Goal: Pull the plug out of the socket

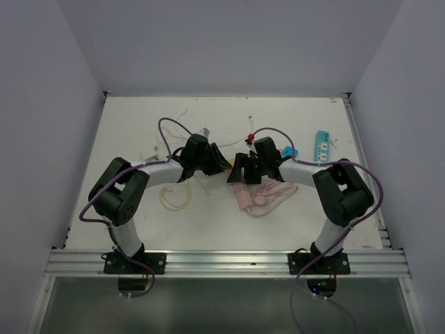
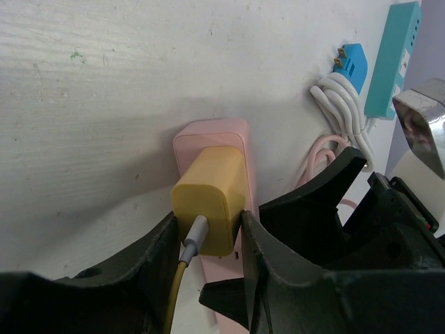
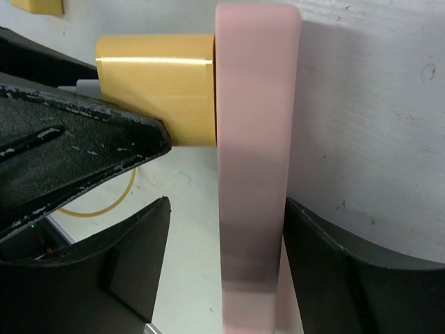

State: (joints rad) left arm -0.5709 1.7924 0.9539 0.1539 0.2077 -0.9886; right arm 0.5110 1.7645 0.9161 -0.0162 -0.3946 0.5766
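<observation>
- At the middle of the white tabletop point(image 1: 139, 125): left arm point(image 1: 125, 191) and right arm point(image 1: 344, 188) reaching inward, tips nearly meeting.
- Beneath those tips: pink socket strip point(image 3: 254, 139), lying flat, with its pink cord bundled just beside.
- Near the right edge, well apart: teal power strip point(image 1: 321, 145).
- Right gripper point(image 3: 226, 205): straddles the pink socket strip with fingers point(image 3: 132, 257) apart, one close against the strip's side, the other across a clear gap.
- Left gripper point(image 2: 208, 223): clamps the yellow plug point(image 2: 208, 202), a finger pressed on each flank.
- Yellow plug: sits seated in the pink socket strip, flush against its face, with a yellow cable point(image 2: 177, 292) leaving its back.
- Just beside the teal power strip: white cable coil point(image 2: 341, 104) and blue plug point(image 2: 351, 62).
</observation>
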